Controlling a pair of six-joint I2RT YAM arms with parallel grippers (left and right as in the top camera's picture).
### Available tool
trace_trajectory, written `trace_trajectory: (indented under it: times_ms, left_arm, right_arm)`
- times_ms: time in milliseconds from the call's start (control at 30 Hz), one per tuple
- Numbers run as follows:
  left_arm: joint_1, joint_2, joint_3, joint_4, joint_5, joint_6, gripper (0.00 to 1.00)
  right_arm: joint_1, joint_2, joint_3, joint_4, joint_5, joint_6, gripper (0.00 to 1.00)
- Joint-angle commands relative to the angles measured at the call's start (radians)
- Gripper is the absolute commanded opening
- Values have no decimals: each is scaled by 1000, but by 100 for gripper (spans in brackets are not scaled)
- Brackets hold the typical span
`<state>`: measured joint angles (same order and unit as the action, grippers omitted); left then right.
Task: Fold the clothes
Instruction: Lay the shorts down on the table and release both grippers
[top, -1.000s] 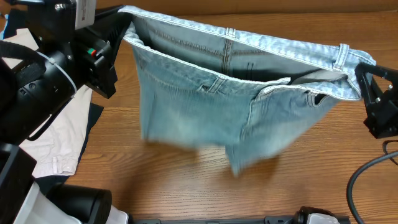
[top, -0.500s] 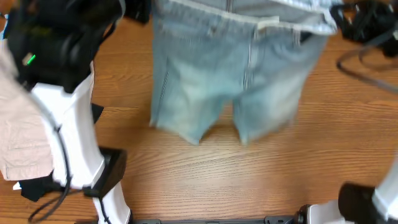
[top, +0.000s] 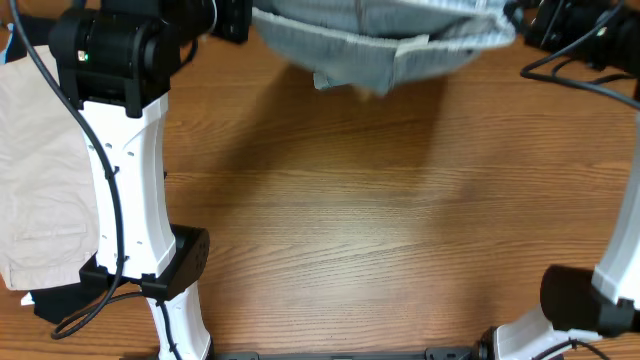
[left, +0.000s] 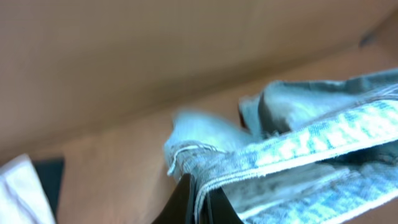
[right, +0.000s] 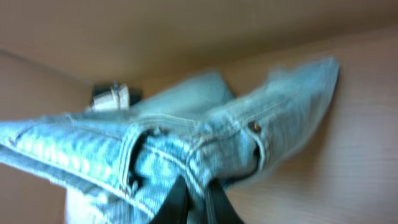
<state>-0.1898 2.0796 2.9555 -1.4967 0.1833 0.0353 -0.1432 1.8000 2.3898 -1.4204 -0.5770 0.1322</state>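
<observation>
The light blue denim shorts (top: 385, 40) hang stretched between my two grippers at the far edge of the table, mostly cut off by the top of the overhead view. My left gripper (top: 243, 18) is shut on the waistband's left end; the left wrist view shows its fingers (left: 198, 200) pinching the denim edge (left: 298, 149). My right gripper (top: 518, 20) is shut on the right end; the right wrist view shows its fingers (right: 196, 199) clamped on a waistband seam (right: 186, 149). The legs are bunched up and blurred.
The beige khaki shorts (top: 40, 170) lie at the left edge beside the left arm's white column (top: 130, 190), with a black garment (top: 55, 300) under them. The right arm's base (top: 590, 300) stands at the lower right. Cables trail near the right gripper.
Both grippers have carried the shorts from the table's middle toward the far edge. The legs that hung down in view are now swung up and bunched.
</observation>
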Motion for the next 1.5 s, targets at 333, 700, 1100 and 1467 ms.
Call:
trace_trajectory:
  times_ms: [333,700,1100,1467]
  left_arm:
    - [80,-5,-303,-193,-189,-85,4]
    - [77,-124,-698,-193,-149,-91,7]
    - [22,-145,-805,-192,-98,-13,53]
    - [45,-146,-426,-166,-97,-66,89]
  right_arm:
    - [-68,80,-121,-274,299,-24,4]
    - [-66,-232,-662,-256,298,-24,34]
    - [-57,-339,-800,-142,251,-25,53]
    - [231,-332,-924,14,208,165,53]
